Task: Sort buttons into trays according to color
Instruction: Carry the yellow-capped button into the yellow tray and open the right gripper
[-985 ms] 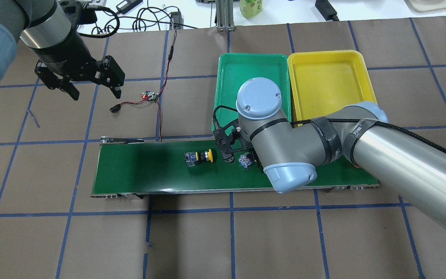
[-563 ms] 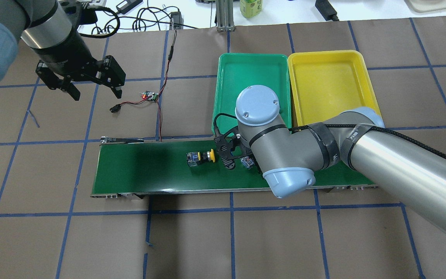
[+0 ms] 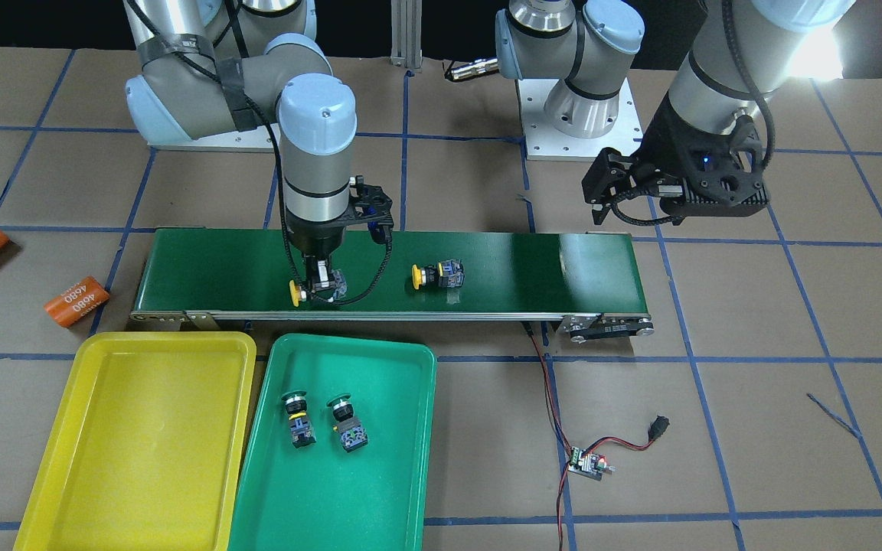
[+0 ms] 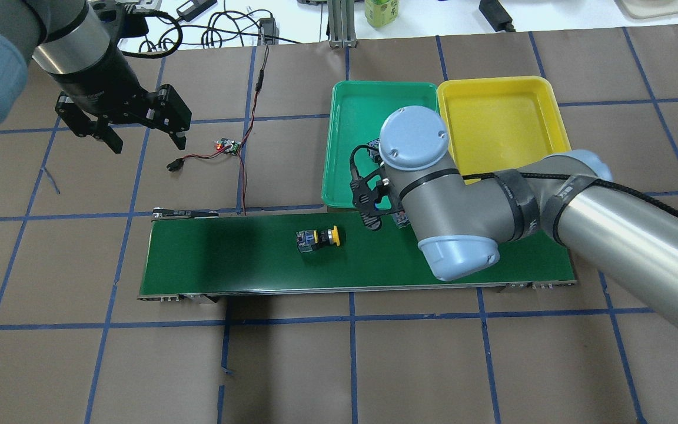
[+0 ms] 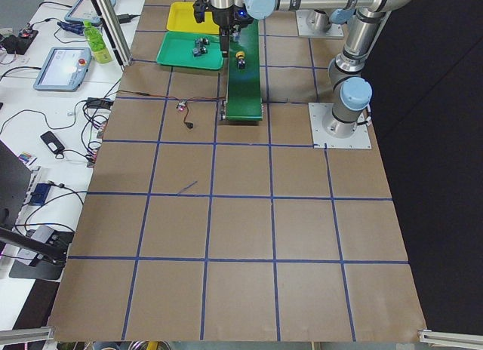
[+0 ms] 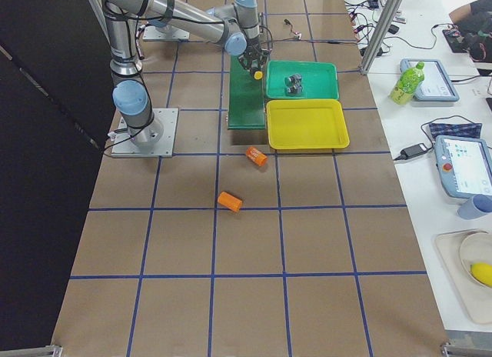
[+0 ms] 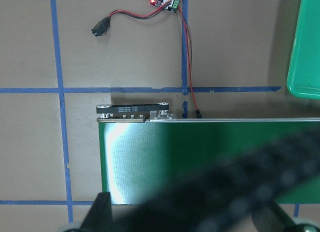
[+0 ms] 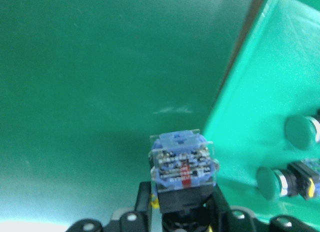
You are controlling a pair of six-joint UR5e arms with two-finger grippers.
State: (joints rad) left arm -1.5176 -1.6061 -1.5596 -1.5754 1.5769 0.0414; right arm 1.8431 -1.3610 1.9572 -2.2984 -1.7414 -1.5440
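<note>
Has carried one yellow button [image 8: 184, 164] in the right gripper [image 3: 317, 288] from mid-belt to the conveyor belt [image 4: 227, 259] edge nearest the green tray [image 3: 403, 459]; finds the loose yellow button [image 4: 318, 238] slightly further along the belt. Clamps the held button's black body between narrow fingers [image 8: 143, 202], cap sideways. Holds the left gripper [image 4: 146, 143] spread wide and empty above the surface [image 4: 80, 353] beyond the belt's end.

Near, right arm [image 6: 192, 17] reaches over conveyor belt [image 6: 244, 107]; yellow button [image 6: 257, 75] at right gripper [image 6: 255, 69]. In green tray [image 6: 321, 68]: two buttons [image 6: 292, 81], side by side. Adjoining it, yellow tray [image 6: 306, 126]. On table [image 6: 307, 241], two orange cylinders [image 6: 257, 156], apart.
</note>
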